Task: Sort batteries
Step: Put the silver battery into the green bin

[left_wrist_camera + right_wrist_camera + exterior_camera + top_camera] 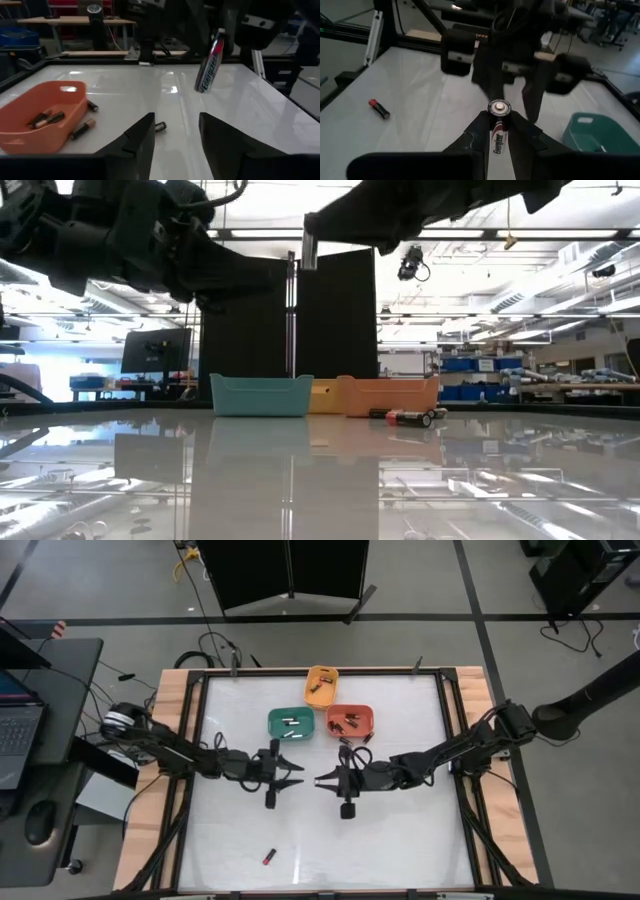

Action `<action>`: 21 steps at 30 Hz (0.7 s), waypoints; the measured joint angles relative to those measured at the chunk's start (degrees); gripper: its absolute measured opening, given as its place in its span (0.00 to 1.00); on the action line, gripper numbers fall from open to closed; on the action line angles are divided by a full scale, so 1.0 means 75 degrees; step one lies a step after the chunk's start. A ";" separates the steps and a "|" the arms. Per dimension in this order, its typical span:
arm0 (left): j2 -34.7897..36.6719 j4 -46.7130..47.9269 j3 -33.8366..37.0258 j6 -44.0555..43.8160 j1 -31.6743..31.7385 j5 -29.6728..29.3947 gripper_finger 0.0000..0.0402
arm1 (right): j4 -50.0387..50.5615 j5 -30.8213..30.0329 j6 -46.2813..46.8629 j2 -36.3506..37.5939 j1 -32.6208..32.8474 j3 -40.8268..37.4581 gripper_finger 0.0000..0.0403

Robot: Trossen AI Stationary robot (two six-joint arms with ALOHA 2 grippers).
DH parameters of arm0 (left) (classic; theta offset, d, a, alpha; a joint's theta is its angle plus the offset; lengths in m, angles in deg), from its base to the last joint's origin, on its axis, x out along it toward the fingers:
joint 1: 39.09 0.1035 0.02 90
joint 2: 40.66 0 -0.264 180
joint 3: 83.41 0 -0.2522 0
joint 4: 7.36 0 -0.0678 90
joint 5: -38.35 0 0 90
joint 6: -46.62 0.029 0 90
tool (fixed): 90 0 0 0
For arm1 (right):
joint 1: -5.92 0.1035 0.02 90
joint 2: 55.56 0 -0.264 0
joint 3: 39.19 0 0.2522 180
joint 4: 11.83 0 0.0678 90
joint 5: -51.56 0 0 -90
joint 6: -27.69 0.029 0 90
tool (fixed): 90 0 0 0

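My right gripper [322, 780] is over the middle of the table, shut on a silver and red battery [210, 62]. My left gripper [298, 772] faces it from the table's left, fingers open [176, 132], and is a short way from the battery's free end without touching it. Green [290, 723], orange-red [350, 720] and yellow [321, 685] bins stand at the far middle with batteries in them. Loose batteries [347, 746] lie on the table by the orange-red bin. A red-tipped battery [269, 856] lies near the front edge. My right gripper pinches the battery between its two fingers, which lie along its sides [498, 136]. The battery's capped end [500, 107] points up at the fingertips, and its flat end hangs below them. The fingers come nearly level from the table's right. The battery is lifted clear of the table, slanting with its free end lower.
The orange-red bin [40, 117] holds several batteries, and three more lie loose beside it [160, 126]. The table's raised frame [452, 720] runs along its edges. A wide bare white surface lies between the arms and the front edge.
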 joint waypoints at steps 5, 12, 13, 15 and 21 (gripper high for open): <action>-0.0583 -0.0428 -0.0517 0.0193 -0.0075 0.0579 0.49 | -0.0135 -0.0015 -0.0137 0.0000 0.0050 0.0000 0.14; -0.0984 -0.0473 -0.1014 0.0198 -0.0080 0.1041 0.57 | -0.0270 -0.0021 -0.0242 0.0000 0.0055 -0.0003 0.14; -0.1065 -0.0470 -0.1100 0.0198 -0.0078 0.1038 0.57 | -0.0278 -0.0021 -0.0258 0.0000 0.0055 -0.0003 0.14; -0.1156 -0.0465 -0.1190 0.0196 -0.0080 0.1038 0.57 | -0.0330 -0.0021 -0.0262 0.0000 0.0055 -0.0003 0.14; -0.1215 -0.0557 -0.1283 0.0198 -0.0080 0.1045 0.51 | -0.0316 -0.0020 -0.0262 0.0000 0.0067 -0.0003 0.14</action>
